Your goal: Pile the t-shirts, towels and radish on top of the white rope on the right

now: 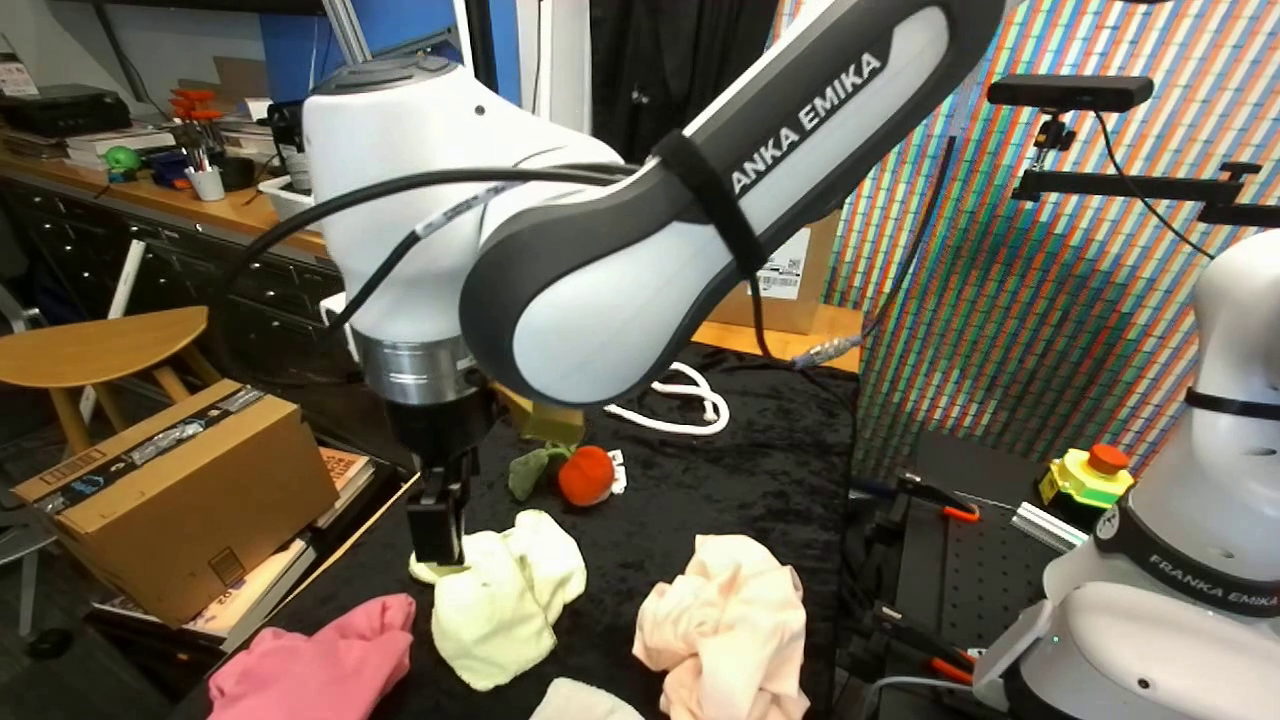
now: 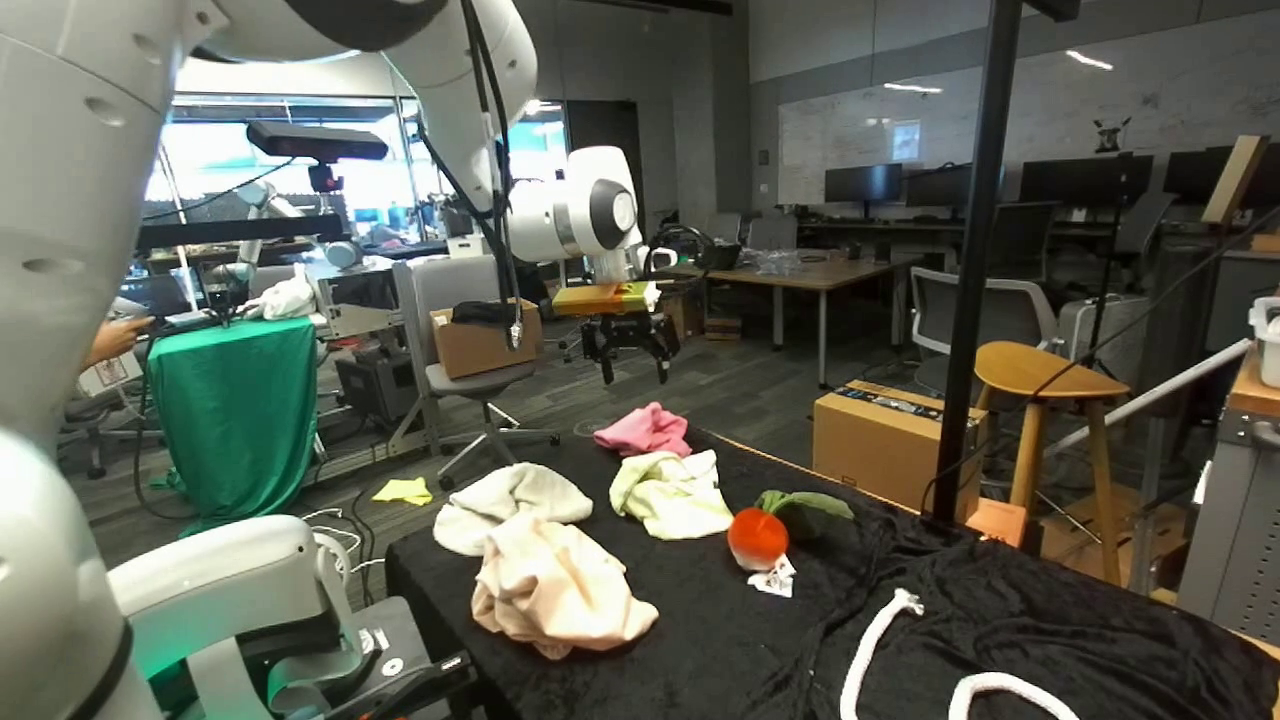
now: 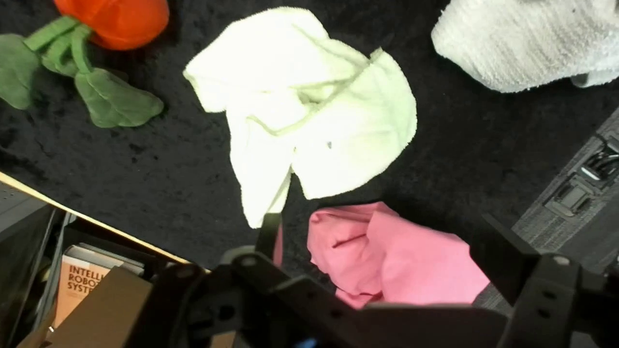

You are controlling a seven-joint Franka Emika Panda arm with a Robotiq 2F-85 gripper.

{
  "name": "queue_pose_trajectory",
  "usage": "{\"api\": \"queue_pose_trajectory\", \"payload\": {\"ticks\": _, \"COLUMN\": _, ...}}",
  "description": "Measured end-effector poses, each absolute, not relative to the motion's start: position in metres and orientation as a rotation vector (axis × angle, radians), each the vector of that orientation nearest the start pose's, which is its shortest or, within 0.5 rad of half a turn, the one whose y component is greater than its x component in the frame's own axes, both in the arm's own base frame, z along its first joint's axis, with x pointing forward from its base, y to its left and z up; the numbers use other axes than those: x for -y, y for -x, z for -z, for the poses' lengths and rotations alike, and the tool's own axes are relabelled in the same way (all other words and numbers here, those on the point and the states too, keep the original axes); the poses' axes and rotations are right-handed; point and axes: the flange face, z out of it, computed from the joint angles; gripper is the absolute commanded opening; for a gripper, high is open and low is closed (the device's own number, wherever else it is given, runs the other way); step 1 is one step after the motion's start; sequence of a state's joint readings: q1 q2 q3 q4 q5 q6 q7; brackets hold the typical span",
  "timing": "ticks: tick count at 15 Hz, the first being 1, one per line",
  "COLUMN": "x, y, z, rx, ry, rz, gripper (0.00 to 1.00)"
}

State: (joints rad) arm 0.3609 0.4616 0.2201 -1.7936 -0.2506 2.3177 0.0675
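Radish (image 2: 757, 538) lies right of center in an exterior view, on the black-covered table (image 2: 710, 650), apart from the white rope (image 2: 868, 655).
A white cup (image 1: 206, 185) holding pens (image 1: 198, 158) stands in the upper left of an exterior view; a taped cardboard box (image 1: 190, 510), at the left there, hides its contents. On the table are one radish, one rope as far as shows, one pink cloth (image 3: 387, 256), one pale yellow cloth (image 3: 348, 140), one white cloth (image 3: 527, 43) and one peach cloth (image 2: 560, 590). The tool (image 2: 635, 378) hangs spread wide above the table, the pink cloth framed between its tips in the wrist view. That view puts the radish at the upper left, cut by the top edge; only the exterior views take in the rope and the peach cloth. Monitors (image 2: 863, 184), upper right, show in an exterior view alone.
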Motion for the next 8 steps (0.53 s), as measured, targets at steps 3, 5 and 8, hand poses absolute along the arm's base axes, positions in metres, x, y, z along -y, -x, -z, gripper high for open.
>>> {"api": "queue_pose_trajectory", "payload": {"ticks": 3, "x": -0.380, "y": -0.566, "z": -0.289, "rx": 1.038, "ry": 3.009, "rz": 0.170, "gripper": 1.00}}
{"api": "queue_pose_trajectory", "payload": {"ticks": 5, "x": -0.399, "y": -0.571, "z": -0.283, "rx": 1.031, "ry": 2.996, "rz": 0.188, "gripper": 1.00}}
{"api": "queue_pose_trajectory", "payload": {"ticks": 8, "x": -0.420, "y": -0.580, "z": -0.274, "rx": 0.955, "ry": 2.992, "rz": 0.218, "gripper": 1.00}}
